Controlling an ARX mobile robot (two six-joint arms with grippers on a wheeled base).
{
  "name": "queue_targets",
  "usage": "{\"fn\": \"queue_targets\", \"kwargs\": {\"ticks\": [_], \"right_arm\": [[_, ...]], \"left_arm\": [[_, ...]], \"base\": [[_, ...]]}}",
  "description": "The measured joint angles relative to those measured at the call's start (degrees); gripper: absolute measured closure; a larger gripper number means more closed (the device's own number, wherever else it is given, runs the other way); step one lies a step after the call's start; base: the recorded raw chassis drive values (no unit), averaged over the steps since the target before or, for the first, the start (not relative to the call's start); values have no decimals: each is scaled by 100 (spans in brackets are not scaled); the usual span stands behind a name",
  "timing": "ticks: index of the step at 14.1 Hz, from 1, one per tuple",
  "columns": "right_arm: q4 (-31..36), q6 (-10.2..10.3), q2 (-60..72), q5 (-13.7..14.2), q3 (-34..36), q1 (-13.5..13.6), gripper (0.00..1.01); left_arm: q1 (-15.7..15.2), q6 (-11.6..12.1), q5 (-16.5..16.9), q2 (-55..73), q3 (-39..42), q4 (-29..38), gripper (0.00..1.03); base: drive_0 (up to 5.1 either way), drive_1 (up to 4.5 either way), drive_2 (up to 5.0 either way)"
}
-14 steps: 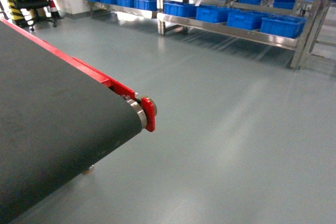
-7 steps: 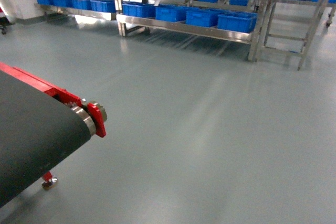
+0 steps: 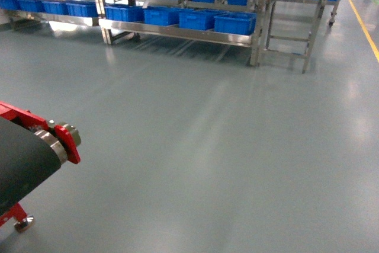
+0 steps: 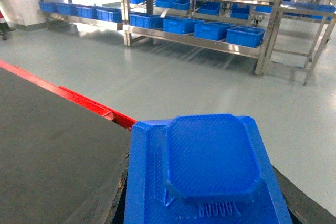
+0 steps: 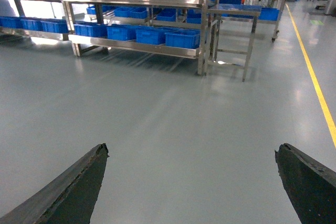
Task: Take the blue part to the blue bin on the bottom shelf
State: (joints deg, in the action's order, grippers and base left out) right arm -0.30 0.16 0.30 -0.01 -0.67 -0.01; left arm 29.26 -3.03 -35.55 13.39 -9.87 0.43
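Closest to you, in the left wrist view, the blue part point(image 4: 210, 174) fills the bottom of the frame, sitting right under the camera, so your left hand looks clamped on it, carrying it, though the fingers themselves are hidden behind the part. Beside it runs the dark conveyor belt point(image 4: 47, 145) with its red side rail point(image 4: 97, 109); the head view catches just the belt's roller end point(image 3: 56, 143) at the lower left. Your right hand point(image 5: 191, 182) hangs spread wide with nothing between its two black fingertips point(image 5: 79, 184), only bare grey floor point(image 3: 225, 146), so it is free for balance or a later assist. Across that open floor stands the steel rack, and on the bottom shelf point(image 3: 177, 32) a row of blue bins point(image 3: 235, 23) waits. Your target is well apart from the part, so I'd judge this as the carry leg: keep the grip firm and drive over to the shelf.
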Motion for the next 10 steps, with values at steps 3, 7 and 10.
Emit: {"fn": "queue_targets", "kwargs": {"ticks": [3, 7, 10], "right_arm": [[0, 0, 0, -2, 0, 0, 3], [0, 0, 0, -2, 0, 0, 3], [2, -2, 0, 11, 0, -4, 3]], "left_arm": [[0, 0, -2, -2, 0, 0, 59], [0, 0, -2, 0, 0, 0, 59], [13, 0, 22, 4, 0, -2, 59]], "base": [[-164, -164, -164], [-172, -172, -172], [-108, -108, -108]]}}
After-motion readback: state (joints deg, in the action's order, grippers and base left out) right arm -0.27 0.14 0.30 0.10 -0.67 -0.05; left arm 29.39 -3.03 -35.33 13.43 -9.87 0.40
